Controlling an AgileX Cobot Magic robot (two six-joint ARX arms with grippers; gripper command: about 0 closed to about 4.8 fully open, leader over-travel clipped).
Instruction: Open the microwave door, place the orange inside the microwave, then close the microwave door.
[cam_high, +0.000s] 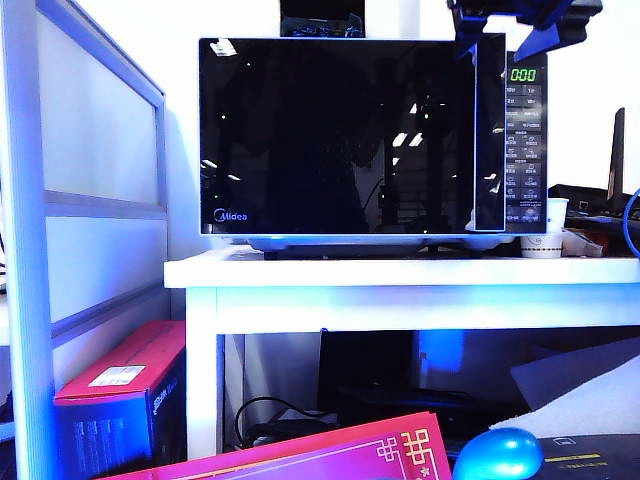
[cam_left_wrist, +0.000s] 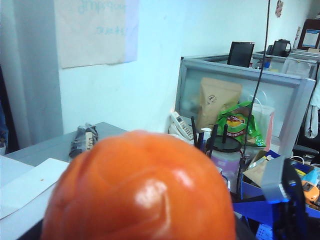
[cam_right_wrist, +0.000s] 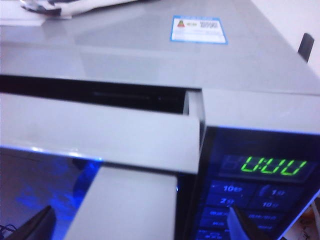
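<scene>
The black microwave (cam_high: 370, 135) stands on a white table (cam_high: 400, 272). Its glossy door (cam_high: 340, 135) is ajar. In the right wrist view a dark gap separates the door's pale top edge (cam_right_wrist: 100, 132) from the body. My right gripper (cam_high: 520, 28) hangs above the microwave's top right corner. It (cam_right_wrist: 140, 231) is open, one finger on each side of the door's free edge. The orange (cam_left_wrist: 140, 190) fills the lower part of the left wrist view, held off any surface in my left gripper (cam_left_wrist: 142, 234), whose fingers are almost hidden behind it. The exterior view does not show the left gripper.
A green display (cam_right_wrist: 274, 166) glows on the button panel (cam_high: 525, 150). A paper cup (cam_high: 541, 243) stands at the microwave's right foot. Left of the table's leg sits a red box (cam_high: 120, 390), and in front of the table a pink card (cam_high: 330, 455) and a shiny blue egg (cam_high: 497, 455). A partition (cam_high: 90, 200) rises on the left.
</scene>
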